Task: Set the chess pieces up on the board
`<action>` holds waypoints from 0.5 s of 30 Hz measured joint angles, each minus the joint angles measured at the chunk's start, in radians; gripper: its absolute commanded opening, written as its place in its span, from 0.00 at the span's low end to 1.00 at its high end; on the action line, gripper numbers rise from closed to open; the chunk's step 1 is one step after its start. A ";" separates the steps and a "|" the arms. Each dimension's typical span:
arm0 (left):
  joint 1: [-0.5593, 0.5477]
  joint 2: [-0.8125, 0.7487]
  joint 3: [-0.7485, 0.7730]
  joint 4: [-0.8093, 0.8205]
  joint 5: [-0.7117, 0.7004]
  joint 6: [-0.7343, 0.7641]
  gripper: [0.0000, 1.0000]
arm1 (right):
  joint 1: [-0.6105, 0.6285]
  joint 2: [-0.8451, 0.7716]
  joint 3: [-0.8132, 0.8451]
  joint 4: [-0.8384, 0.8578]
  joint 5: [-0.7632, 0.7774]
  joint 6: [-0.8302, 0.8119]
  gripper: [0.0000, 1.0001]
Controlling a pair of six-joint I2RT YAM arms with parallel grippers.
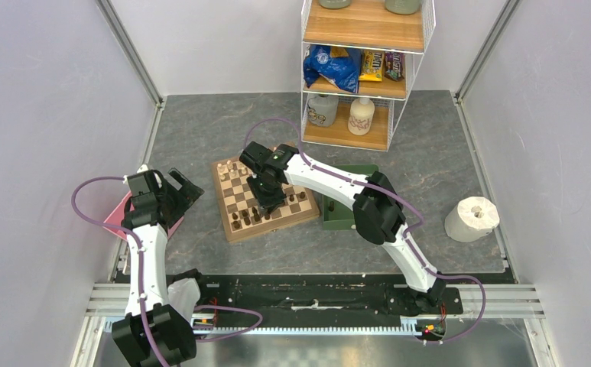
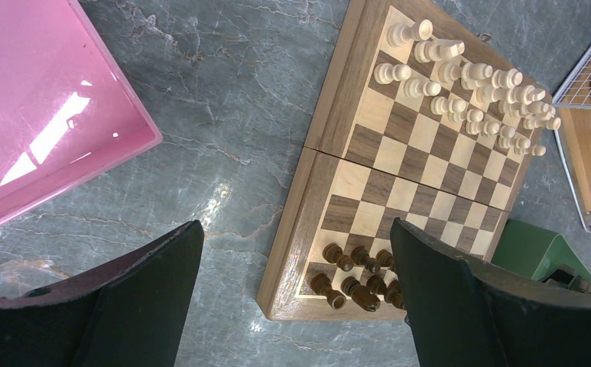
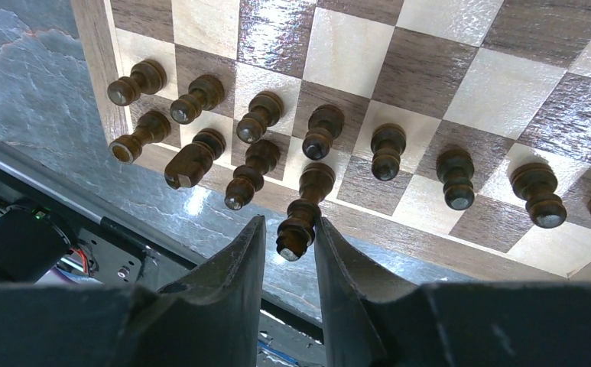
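Risk noted: the dark piece point(image 3: 311, 183) between the right gripper's fingers stood close beside the other dark chess pieces point(image 3: 246, 172) in the near rows of the board point(image 3: 93, 46). A sideways drift or a skewed grasp would likely topple it into them, or tip it over the border onto the table point(image 2: 223, 115).

The right fingers point(image 3: 231, 290) were drawn narrow and stood parted around the piece's head, its base on a near-edge square. The left gripper point(image 2: 296, 229) hung beside the board, over the table, fingers point(image 2: 147, 298) spread wide, holding nothing.
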 measured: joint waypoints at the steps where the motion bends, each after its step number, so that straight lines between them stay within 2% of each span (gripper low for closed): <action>1: 0.000 0.000 0.000 0.000 0.000 0.000 0.99 | 0.000 0.000 0.000 0.001 -0.001 0.000 0.37; 8: 0.000 0.000 0.000 0.000 0.000 0.000 0.99 | 0.000 0.000 0.000 0.003 -0.006 0.000 0.38; 15: 0.000 0.000 0.000 0.000 0.001 0.000 0.99 | 0.000 0.000 0.000 0.004 -0.005 0.000 0.49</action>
